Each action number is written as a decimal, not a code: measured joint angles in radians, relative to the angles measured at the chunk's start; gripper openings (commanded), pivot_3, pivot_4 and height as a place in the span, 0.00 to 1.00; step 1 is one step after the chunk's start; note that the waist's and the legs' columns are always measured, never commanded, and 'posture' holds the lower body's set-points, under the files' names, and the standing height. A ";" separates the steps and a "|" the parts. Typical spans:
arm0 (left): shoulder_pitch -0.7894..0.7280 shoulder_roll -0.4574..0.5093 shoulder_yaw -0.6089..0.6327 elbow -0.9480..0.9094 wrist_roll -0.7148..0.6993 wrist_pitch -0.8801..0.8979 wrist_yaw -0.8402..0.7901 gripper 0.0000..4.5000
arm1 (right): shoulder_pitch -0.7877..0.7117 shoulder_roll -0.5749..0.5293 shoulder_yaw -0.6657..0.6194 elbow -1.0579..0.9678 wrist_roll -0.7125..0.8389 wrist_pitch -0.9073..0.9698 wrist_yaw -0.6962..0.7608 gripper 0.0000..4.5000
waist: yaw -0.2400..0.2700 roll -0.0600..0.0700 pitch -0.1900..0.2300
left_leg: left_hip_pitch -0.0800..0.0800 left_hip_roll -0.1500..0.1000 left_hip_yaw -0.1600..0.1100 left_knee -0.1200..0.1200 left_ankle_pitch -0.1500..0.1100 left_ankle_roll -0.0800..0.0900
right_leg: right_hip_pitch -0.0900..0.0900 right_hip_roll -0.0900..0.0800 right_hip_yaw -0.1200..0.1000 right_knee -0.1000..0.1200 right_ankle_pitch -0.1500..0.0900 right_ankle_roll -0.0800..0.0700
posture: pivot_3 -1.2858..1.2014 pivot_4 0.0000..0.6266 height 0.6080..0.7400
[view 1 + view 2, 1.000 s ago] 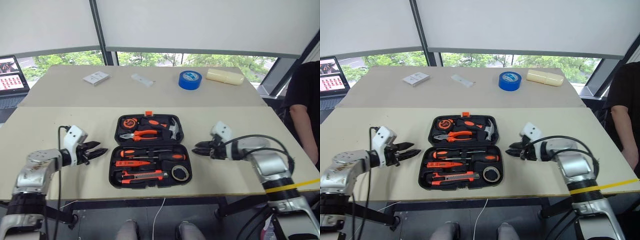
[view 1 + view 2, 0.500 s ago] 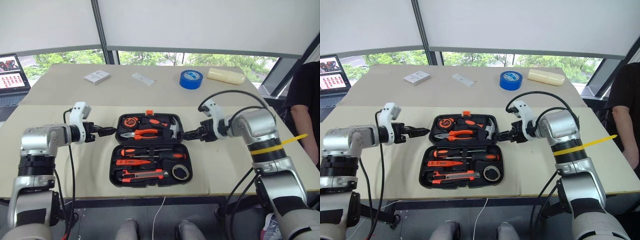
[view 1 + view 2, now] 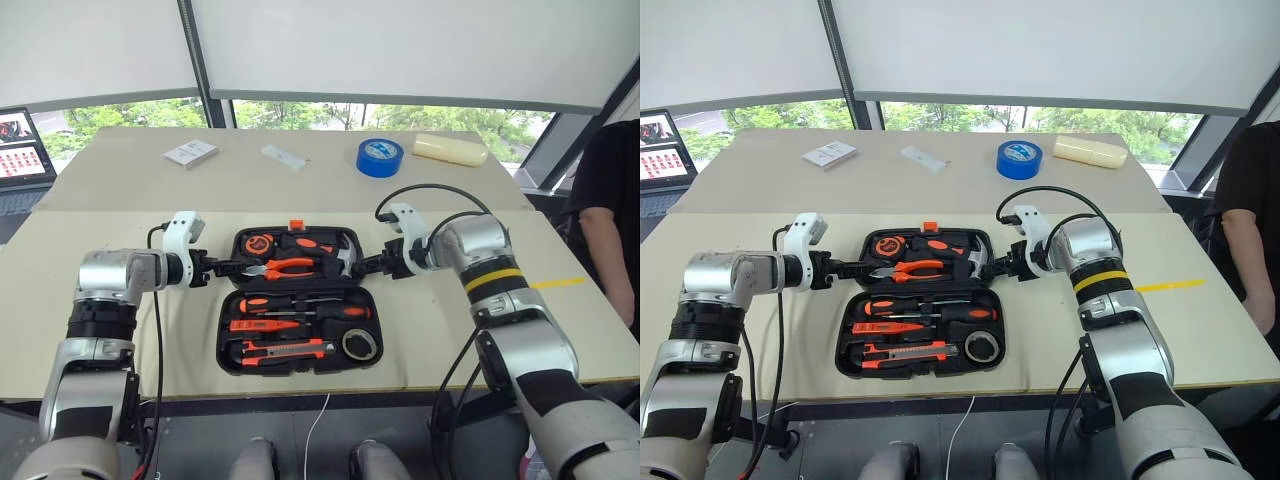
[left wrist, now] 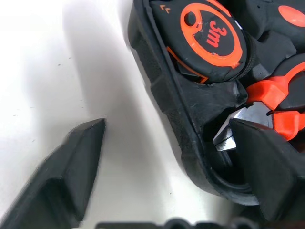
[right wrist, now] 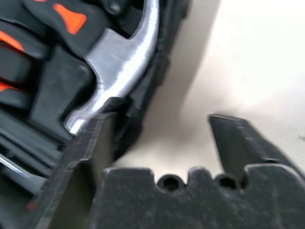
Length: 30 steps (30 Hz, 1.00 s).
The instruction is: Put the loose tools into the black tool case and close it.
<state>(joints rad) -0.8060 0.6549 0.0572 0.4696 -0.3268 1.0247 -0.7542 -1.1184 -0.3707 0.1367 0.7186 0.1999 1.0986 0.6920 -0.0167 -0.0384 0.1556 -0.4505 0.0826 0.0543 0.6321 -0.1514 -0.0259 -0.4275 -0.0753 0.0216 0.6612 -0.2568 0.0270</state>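
Left eye view: black tool case [image 3: 300, 300] lies open mid-table, tools seated. Left gripper [image 3: 228, 267] and right gripper [image 3: 365, 265], jaws apart, straddle the far half's side walls. Stiff, light plastic; grip those edges.

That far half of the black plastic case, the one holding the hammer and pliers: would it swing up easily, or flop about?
The far half of the black plastic case looks moulded and stiff, so it probably swings as one piece. Loaded with a steel hammer and orange-handled pliers, it is likely heavy for its size.
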 measured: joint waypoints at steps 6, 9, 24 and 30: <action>-0.001 -0.006 -0.002 0.000 -0.015 0.001 -0.003 0.21 | -0.009 0.024 -0.036 0.027 0.011 -0.005 -0.017 0.07 | 0.001 0.000 0.000 | 0.005 0.000 0.000 0.001 0.000 0.000 | 0.004 0.000 0.000 0.002 0.000 0.000 | 0.52 0.24 1.00; -0.001 -0.018 -0.001 -0.005 -0.024 0.001 -0.008 0.00 | -0.007 0.028 -0.059 0.034 0.017 -0.009 -0.025 0.00 | 0.002 0.000 0.000 | 0.007 0.000 0.000 0.001 0.000 0.000 | 0.006 0.000 0.000 0.002 0.000 0.000 | 0.52 0.24 1.00; 0.388 -0.086 0.174 -0.286 -0.063 -0.660 -0.087 0.00 | 0.528 -0.081 -0.053 -0.503 -0.080 -1.003 0.076 0.00 | 0.005 0.001 0.002 | -0.005 0.000 0.001 -0.004 0.001 -0.003 | -0.003 -0.001 0.000 -0.007 0.001 0.001 | 0.52 0.24 1.00; 0.603 -0.102 0.187 -0.418 -0.027 -0.939 -0.090 0.08 | 0.674 -0.147 -0.014 -0.466 -0.204 -1.467 0.054 0.00 | -0.001 0.001 0.002 | 0.005 0.000 0.002 -0.005 0.001 -0.003 | 0.004 -0.001 0.001 -0.008 0.001 0.001 | 0.52 0.24 1.00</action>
<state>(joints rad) -0.2025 0.5528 0.2444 0.0512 -0.3539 0.0853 -0.8438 -0.4439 -0.5175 0.1228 0.2527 -0.0042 -0.3684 0.7464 -0.0179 -0.0378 0.1571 -0.4459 0.0824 0.0564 0.6268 -0.1509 -0.0290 -0.4235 -0.0761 0.0230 0.6535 -0.2562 0.0276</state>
